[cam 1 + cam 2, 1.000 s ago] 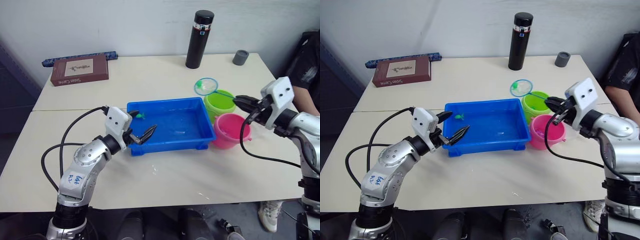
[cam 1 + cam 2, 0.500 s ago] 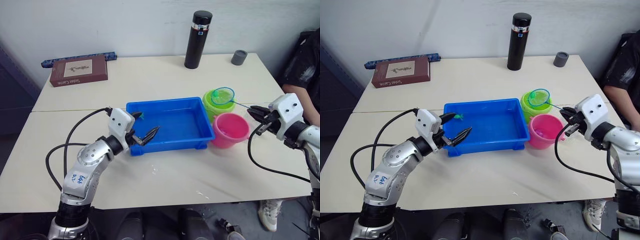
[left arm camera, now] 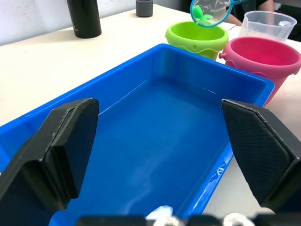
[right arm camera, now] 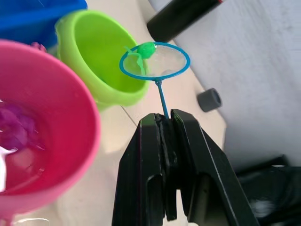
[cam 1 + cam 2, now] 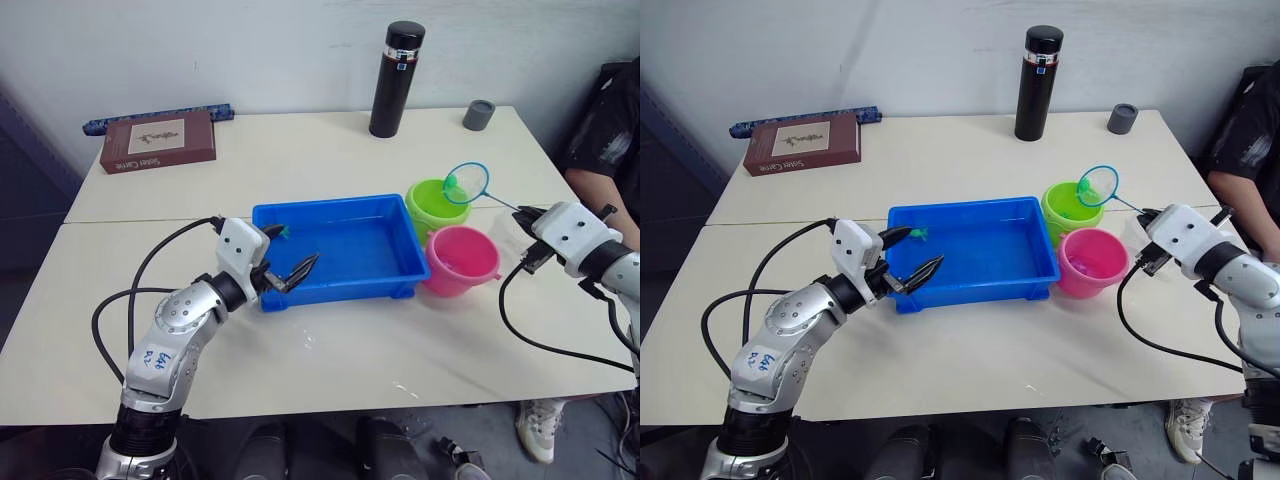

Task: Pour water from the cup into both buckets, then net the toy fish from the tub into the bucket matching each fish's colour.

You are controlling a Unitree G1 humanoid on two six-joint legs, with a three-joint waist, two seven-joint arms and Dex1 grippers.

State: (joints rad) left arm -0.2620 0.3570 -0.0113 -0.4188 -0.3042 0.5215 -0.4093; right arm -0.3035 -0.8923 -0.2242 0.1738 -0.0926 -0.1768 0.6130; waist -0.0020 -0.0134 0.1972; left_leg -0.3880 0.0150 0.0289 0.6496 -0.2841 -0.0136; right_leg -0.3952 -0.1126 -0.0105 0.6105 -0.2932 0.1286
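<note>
A pale cream bench (image 5: 330, 150), its top split by a seam running from 9 to 3 o'clock, stands against a plain white wall (image 5: 200, 50); dark floor (image 5: 30, 250) lies at 9 o'clock; even light, soft shadows.

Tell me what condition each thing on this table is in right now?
Net: held up over the green bucket, a green fish in it.
Green bucket: upright.
Pink bucket: upright, holds water.
Tub: flat, water inside.
Left tool: open at the tub's rim.
Right tool: shut on the net.
Flask: upright, capped.
</note>
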